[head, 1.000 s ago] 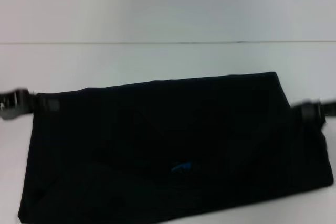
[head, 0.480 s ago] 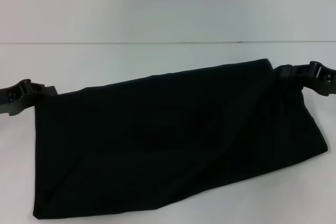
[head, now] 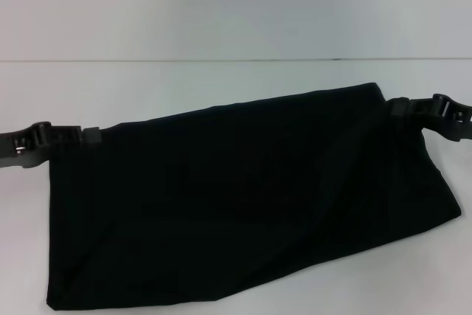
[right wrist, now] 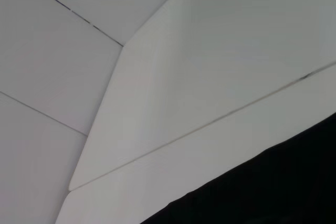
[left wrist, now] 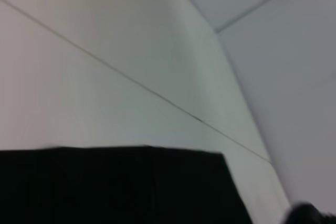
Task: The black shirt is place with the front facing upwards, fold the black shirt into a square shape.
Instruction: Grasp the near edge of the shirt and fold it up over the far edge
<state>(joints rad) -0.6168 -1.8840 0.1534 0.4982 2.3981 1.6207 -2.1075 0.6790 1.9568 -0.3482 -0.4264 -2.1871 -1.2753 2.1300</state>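
Black shirt stretched wide across a white table, folded into a long band, far edge slanting higher toward the right; no lettering or label visible on the upturned cloth. Left gripper at the far left corner of the cloth, letting go of that corner. Right gripper at the far right corner, pinching the cloth there, with folds gathered beneath it. Near edge of the cloth hanging to the bottom of the head view. Pale, plain tabletop with a thin dark seam running straight across behind the shirt; beyond it, more white surface or wall, hard to tell which. In the left wrist view, shirt edge against white panels with thin joint lines; in the right wrist view, black cloth below similar white panels meeting at a corner
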